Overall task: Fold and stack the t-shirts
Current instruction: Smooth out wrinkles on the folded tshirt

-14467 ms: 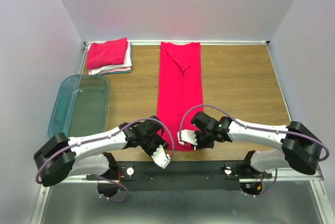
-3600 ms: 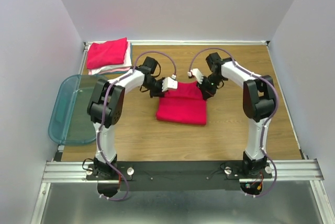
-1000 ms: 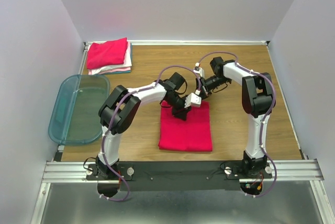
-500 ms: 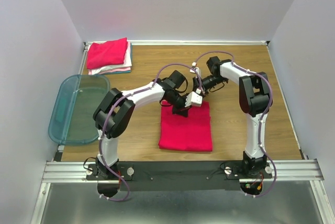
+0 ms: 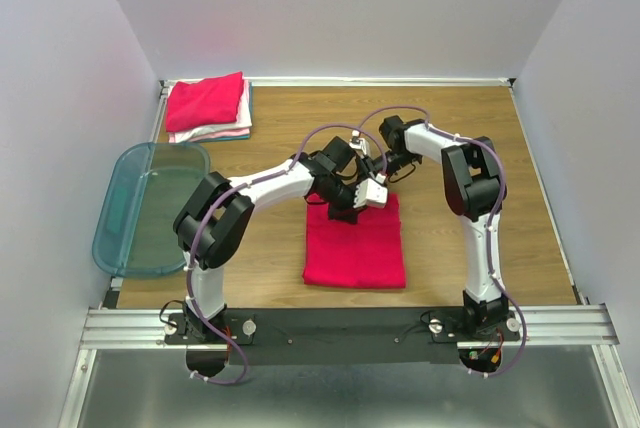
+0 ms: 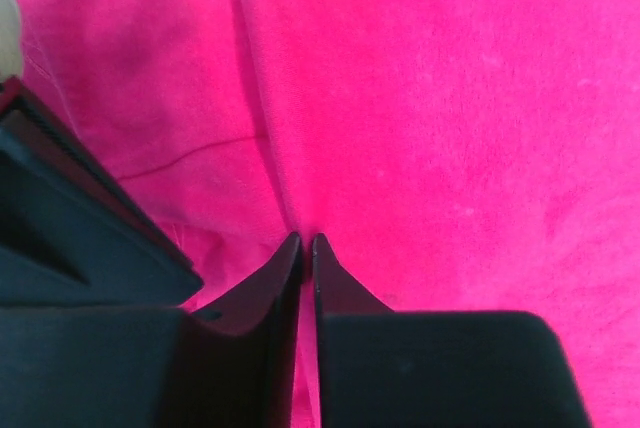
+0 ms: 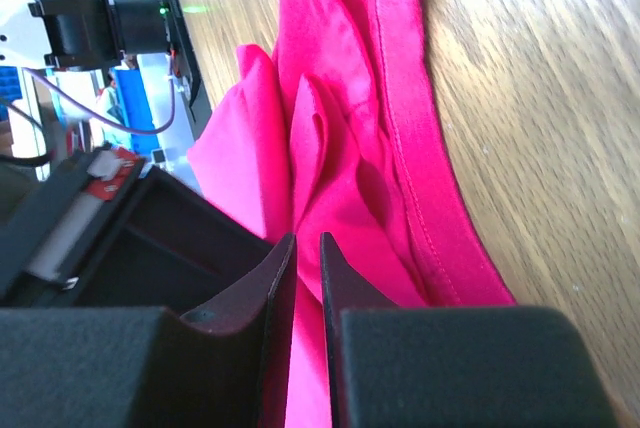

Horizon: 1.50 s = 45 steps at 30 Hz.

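A red-pink t-shirt (image 5: 355,243) lies folded into a rectangle on the wooden table in front of the arms. My left gripper (image 5: 372,194) is at its far edge. In the left wrist view the left gripper (image 6: 301,240) is shut on a ridge of the t-shirt (image 6: 450,98). My right gripper (image 5: 377,172) reaches the same far edge from behind. In the right wrist view the right gripper (image 7: 308,238) is nearly shut, just above a raised fold of the t-shirt (image 7: 340,78). A stack of folded t-shirts (image 5: 208,106), red on top with white and teal below, sits at the back left.
A translucent teal bin (image 5: 150,208) lies at the left edge of the table (image 5: 470,138). White walls close in the left, back and right sides. The left gripper's body (image 7: 100,208) sits close beside my right fingers.
Over the last second the right gripper has swung left, close to the left gripper at the t-shirt's far edge. The folded t-shirt has stayed in place.
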### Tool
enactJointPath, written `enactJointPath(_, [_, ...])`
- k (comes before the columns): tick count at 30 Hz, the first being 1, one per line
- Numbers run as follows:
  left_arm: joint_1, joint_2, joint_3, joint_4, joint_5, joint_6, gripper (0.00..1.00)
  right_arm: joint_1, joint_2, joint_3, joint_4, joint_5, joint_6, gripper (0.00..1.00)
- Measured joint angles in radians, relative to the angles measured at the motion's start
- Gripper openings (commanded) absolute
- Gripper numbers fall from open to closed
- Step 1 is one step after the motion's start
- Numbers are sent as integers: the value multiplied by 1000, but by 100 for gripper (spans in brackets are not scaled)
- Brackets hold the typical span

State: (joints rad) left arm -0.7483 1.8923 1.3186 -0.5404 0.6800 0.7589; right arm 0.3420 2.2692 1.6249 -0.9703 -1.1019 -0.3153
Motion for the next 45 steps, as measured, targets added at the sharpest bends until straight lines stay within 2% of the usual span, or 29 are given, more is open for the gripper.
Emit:
enactJointPath(7, [0, 0, -62, 16, -23, 5, 30, 4, 1, 13, 0, 10, -8, 21])
enactJointPath(15, [0, 0, -65, 20, -26, 5, 27, 4, -1, 13, 0, 12, -12, 21])
enactJointPath(22, [0, -2, -65, 21, -26, 5, 36, 4, -9, 13, 0, 13, -19, 21])
enactJointPath(25, [0, -6, -65, 19, -26, 8, 39, 4, -24, 10, 0, 21, -22, 18])
enactJointPath(35, [0, -22, -93, 14, -37, 23, 40, 4, -144, -85, -44, 54, -99, 5])
enactJointPath(45, [2, -22, -92, 10, -37, 26, 40, 59, -118, -138, -79, 89, -138, 3])
